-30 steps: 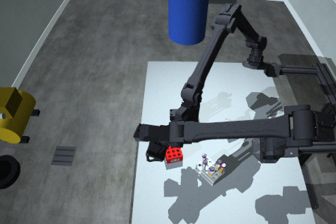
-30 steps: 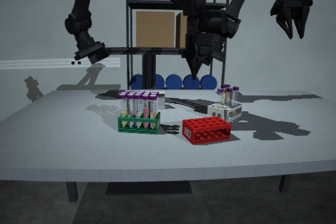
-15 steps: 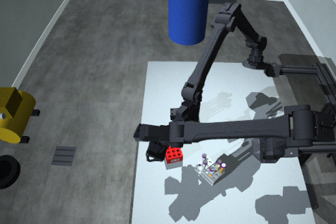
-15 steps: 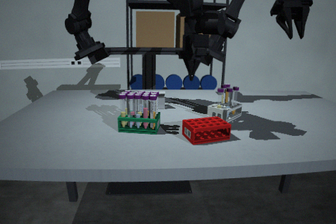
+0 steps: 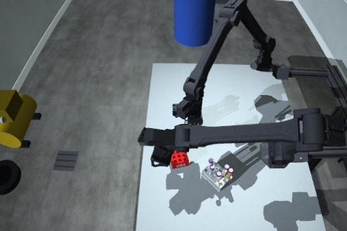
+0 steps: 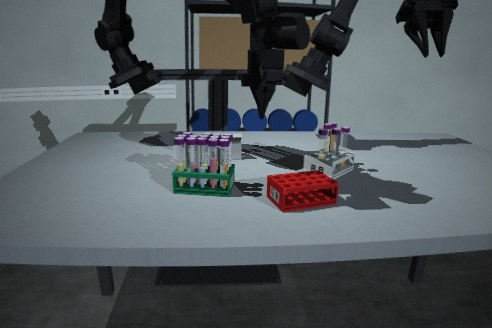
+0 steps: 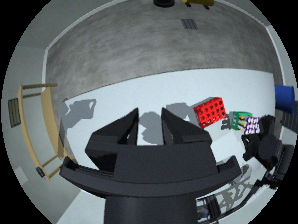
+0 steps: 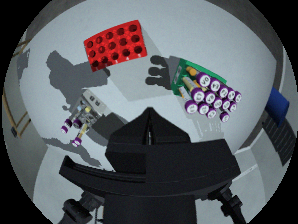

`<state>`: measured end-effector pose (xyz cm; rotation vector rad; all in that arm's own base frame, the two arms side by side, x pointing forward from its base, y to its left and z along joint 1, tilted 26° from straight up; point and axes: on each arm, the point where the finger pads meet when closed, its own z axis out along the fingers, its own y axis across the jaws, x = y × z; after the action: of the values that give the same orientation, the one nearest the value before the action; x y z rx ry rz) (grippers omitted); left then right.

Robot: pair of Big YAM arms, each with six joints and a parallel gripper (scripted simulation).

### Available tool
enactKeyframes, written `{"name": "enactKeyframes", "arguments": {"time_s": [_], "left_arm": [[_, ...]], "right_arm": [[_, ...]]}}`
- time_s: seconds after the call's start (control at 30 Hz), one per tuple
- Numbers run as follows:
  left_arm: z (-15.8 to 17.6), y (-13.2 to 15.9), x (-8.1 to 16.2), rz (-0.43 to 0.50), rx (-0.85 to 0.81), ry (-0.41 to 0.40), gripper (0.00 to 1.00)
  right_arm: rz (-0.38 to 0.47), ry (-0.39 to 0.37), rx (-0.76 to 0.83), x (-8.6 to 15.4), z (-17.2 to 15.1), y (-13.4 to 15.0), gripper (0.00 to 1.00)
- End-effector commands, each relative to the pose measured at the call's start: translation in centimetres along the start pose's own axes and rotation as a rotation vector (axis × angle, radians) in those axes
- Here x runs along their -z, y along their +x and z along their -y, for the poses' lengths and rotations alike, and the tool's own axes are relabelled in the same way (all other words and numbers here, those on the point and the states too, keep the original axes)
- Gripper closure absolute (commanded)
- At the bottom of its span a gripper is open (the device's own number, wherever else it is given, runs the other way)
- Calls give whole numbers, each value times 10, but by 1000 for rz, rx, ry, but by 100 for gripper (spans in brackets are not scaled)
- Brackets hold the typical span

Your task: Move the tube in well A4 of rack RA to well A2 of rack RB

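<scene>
The green rack RA (image 6: 205, 187) (image 8: 176, 80) (image 7: 233, 120) stands nearly full of purple-capped tubes (image 6: 202, 150) (image 8: 210, 95). The white rack RB (image 6: 331, 167) (image 5: 219, 182) (image 8: 91, 102) holds several tubes. My right gripper (image 6: 260, 106) (image 8: 149, 111) (image 5: 185, 119) is shut and empty. It hangs high above the table between the two racks, nearer the green one. My left gripper (image 6: 432, 47) (image 7: 150, 111) (image 5: 141, 136) is partly open with nothing between its fingers. It is held high near the table's far edge. In the top view the arms hide the green rack.
An empty red rack (image 5: 180, 159) (image 6: 302, 191) (image 7: 210, 111) (image 8: 114, 46) lies between the green and white racks, toward the far edge. A small grey box (image 6: 237, 147) stands behind the green rack. The table (image 6: 84, 210) (image 5: 235, 88) stretches wide on both sides.
</scene>
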<state>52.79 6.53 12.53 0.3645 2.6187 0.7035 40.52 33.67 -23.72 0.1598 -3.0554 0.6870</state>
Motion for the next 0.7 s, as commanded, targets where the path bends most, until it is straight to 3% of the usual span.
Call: {"name": "enactKeyframes", "arguments": {"time_s": [0.0, 0.67], "left_arm": [[-8, -15, 8, 31, 13, -11, 70], [-8, -15, 8, 31, 13, -11, 70]], "right_arm": [[-6, 12, 34, -9, -5, 10, 100], [-4, 4, 11, -7, -2, 1, 100]]}}
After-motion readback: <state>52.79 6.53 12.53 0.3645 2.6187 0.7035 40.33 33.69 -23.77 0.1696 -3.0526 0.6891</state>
